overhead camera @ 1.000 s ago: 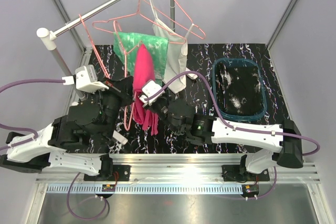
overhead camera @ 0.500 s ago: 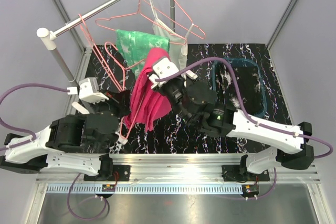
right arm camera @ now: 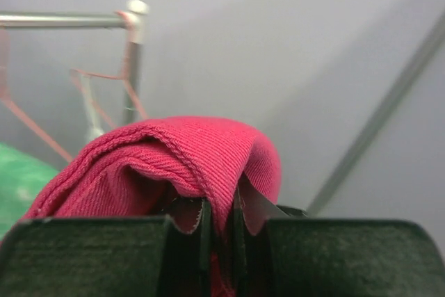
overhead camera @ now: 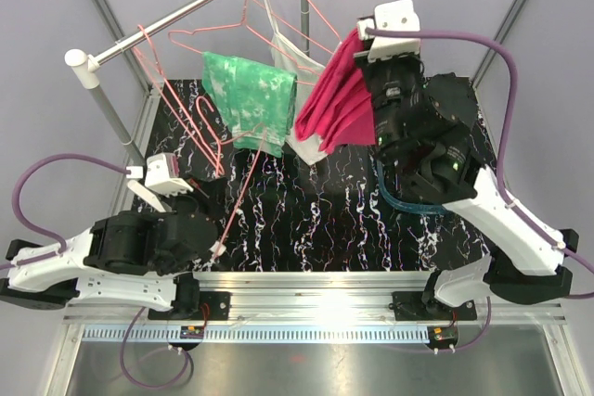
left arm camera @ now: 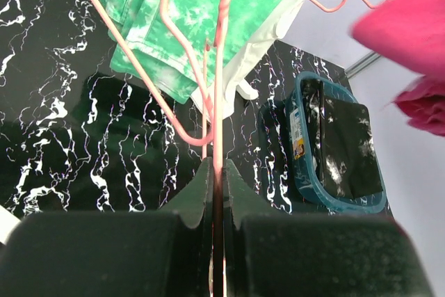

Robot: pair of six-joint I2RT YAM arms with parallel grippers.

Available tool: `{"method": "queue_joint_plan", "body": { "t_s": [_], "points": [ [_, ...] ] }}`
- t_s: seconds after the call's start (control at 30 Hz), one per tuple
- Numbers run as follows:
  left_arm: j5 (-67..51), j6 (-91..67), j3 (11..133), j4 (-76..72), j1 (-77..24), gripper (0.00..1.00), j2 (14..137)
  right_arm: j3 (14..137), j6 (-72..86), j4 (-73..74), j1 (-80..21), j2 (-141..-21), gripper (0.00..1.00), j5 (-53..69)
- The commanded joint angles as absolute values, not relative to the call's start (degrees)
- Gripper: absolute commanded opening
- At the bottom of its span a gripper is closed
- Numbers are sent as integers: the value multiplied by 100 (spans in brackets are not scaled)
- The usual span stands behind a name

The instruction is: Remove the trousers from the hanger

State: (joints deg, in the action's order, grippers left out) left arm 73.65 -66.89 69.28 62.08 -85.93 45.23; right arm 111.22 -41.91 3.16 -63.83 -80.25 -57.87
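**Magenta-pink ribbed cloth trousers [overhead camera: 329, 104] held aloft in right gripper [right arm camera: 221, 217]**

Pinched at a bunched fold between the almost shut jaws of the right gripper. Raised high on the right side of the black white-veined table [overhead camera: 325, 220]. Left hanging in loose folds below the fingers, apart from every hanger. Judged fully removed.

Clamped tight in the left gripper [left arm camera: 217, 186]: a thin pink wire hanger [left arm camera: 221, 67], apparently bare, with its lower end at the jaws and its upper part leaning toward the silver metal rail [overhead camera: 176, 16].

Found draped over another wire hanger at the rail: mottled green-and-white cloth trousers [overhead camera: 246, 90], just beside a white strappy tank top [overhead camera: 306, 141]. Judged not yet removed.

Found folded inside the teal oval plastic basket [left arm camera: 300, 137]: black white-speckled cloth trousers [left arm camera: 344, 147].

**Handling notes**

- Judged light, limp and not fragile.
- Expected to sag, fold and swing rather than keep any shape.
- Rated likely to snag on wire hooks.
- Rated likely to slide along smooth wire under own weight.
- Best taken at a bunched fold or a thick hem, with several layers between the pads.
- Single thin edges rated poor for grip, being prone to slip out.
- For the green pair, lower hanging edge judged the best hold, clear of the tank top straps, with the hanger steadied by the other gripper.
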Motion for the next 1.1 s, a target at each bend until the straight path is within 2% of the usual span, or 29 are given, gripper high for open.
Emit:
{"method": "queue_joint_plan", "body": {
  "t_s": [0.0, 0.1, 0.2, 0.33, 0.47, 0.7, 0.83, 0.93, 1.07],
  "points": [
    [7409, -7014, 6908, 6275, -8622, 0, 4465, 11085, -4500, 211, -5751, -7902, 0, -6328],
    [7392, -7101, 6891, 6459, -8622, 0, 4430, 10506, -4360, 132, -5310, -7578, 0, -6495],
    [7357, -7067, 6820, 6504, -8622, 0, 4333, 9716, -4342, 62, -4154, -7305, 0, -6740],
    [7313, -6891, 6706, 6486, -8622, 0, 4123, 8764, -3730, 437, -3124, -7006, 0, -6873],
    [7260, -6768, 6618, 6565, -8622, 0, 3938, 7947, -3436, 791, -2594, -6584, 0, -6952],
    [7198, -6530, 6416, 6627, -8622, 0, 3727, 6488, -3911, 404, -2408, -5662, 0, -7295],
    [7102, -6478, 6223, 6522, -8622, 0, 3648, 6030, -3929, 824, -2400, -5423, 0, -6928],
    [7136, -6425, 6117, 6451, -8622, 0, 3621, 5652, -4253, 467, -2277, -5930, 0, -6821],
    [7146, -6337, 6214, 6548, -8622, 0, 3533, 5713, -3728, 597, -2224, -6687, 0, -6408]
  ]
}}
